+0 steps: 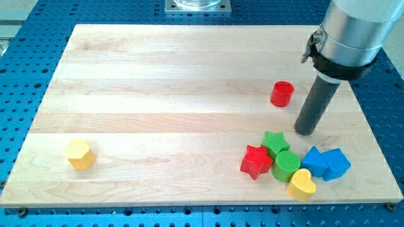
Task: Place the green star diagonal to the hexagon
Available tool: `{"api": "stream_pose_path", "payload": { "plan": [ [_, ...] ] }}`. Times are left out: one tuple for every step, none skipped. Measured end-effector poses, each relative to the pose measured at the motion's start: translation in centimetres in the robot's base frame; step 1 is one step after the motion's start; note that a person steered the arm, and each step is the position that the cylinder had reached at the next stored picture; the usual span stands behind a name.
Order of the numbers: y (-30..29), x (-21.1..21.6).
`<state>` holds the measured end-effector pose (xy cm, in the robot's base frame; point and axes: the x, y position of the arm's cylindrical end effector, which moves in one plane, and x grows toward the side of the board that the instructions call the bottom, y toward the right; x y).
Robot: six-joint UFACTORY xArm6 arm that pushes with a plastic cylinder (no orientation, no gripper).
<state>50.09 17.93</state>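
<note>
The green star [274,141] lies near the view's bottom right, touching the red star [255,161] and the green cylinder [287,165]. The yellow hexagon [80,154] sits alone at the view's bottom left. My tip [305,132] rests on the board just right of and slightly above the green star, with a small gap between them. The red cylinder [282,94] stands above and left of my tip.
A yellow heart [302,185] lies below the green cylinder. Two blue blocks [326,162] sit to the right of the green cylinder, below my tip. The wooden board [158,82] ends close beyond them at the view's right and bottom.
</note>
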Motion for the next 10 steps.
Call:
{"api": "stream_pose_path", "payload": {
  "plan": [
    [-0.3, 2.0],
    [-0.6, 2.2],
    [-3.6, 2.8],
    [-5.4, 2.9],
    [-4.2, 3.8],
    [-5.7, 4.8],
    [-13.2, 5.2],
    [-17.3, 4.3],
    [-18.3, 3.3],
    [-18.9, 1.4]
  ]
}}
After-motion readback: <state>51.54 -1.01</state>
